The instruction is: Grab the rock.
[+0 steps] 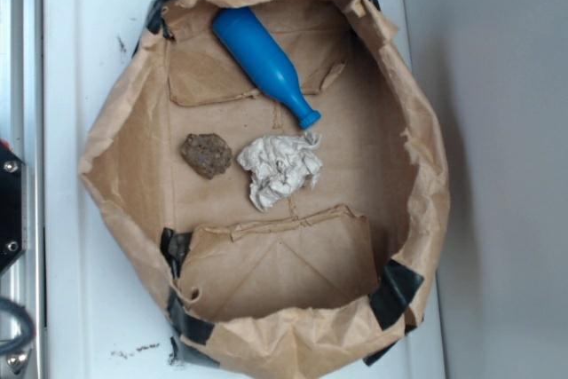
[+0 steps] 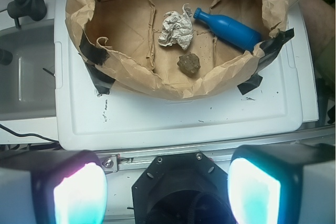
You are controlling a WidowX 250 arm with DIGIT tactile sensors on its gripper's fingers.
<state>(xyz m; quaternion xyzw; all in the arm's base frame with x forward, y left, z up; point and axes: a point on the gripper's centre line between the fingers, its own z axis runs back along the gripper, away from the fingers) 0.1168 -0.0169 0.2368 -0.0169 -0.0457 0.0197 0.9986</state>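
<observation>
With the gripper (image 2: 167, 192) seen far back at the bottom of the wrist frame, its fingers (image 2: 79, 192) spread wide and empty, the small rough dark-brown rock (image 1: 207, 154), lying centre-left in the exterior frame just beside the crumpled white paper wad (image 1: 282, 169), was judged best approached from above.

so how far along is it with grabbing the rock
Nothing done yet. The rock lies untouched on the paper bag's floor beside the crumpled paper. The gripper is open and empty, outside the bag. The approach, descent and grasp are all left.
</observation>
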